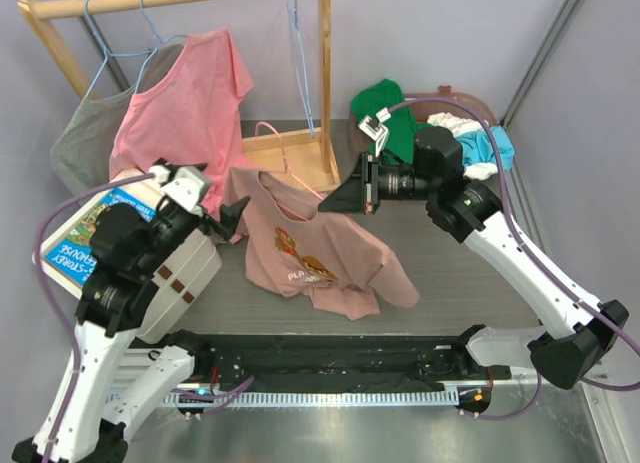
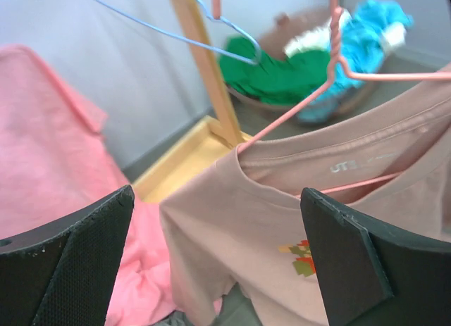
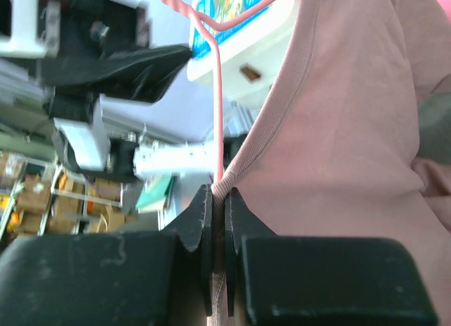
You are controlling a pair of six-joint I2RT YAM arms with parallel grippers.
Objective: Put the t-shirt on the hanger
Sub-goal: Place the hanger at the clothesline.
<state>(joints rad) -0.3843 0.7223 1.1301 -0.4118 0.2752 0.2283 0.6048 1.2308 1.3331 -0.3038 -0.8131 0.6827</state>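
Right gripper (image 3: 217,199), at the t-shirt's (image 1: 320,258) one o'clock, clamps its collar where the hanger (image 2: 292,109) wire meets it; left gripper (image 1: 225,218) hovers at nine o'clock, jaws apart.

The t-shirt (image 1: 310,248) hangs in the air, the hanger (image 1: 287,155) in its neck, between the left gripper (image 1: 225,218) and the right gripper (image 1: 345,198), the rack (image 1: 326,83) behind it, a basket (image 1: 447,90) behind-right.

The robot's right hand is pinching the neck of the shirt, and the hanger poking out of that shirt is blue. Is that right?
Not quite. The right gripper is pinching the neck of the t-shirt, but the hanger poking out of it is salmon pink, not blue. The left wrist view shows this.
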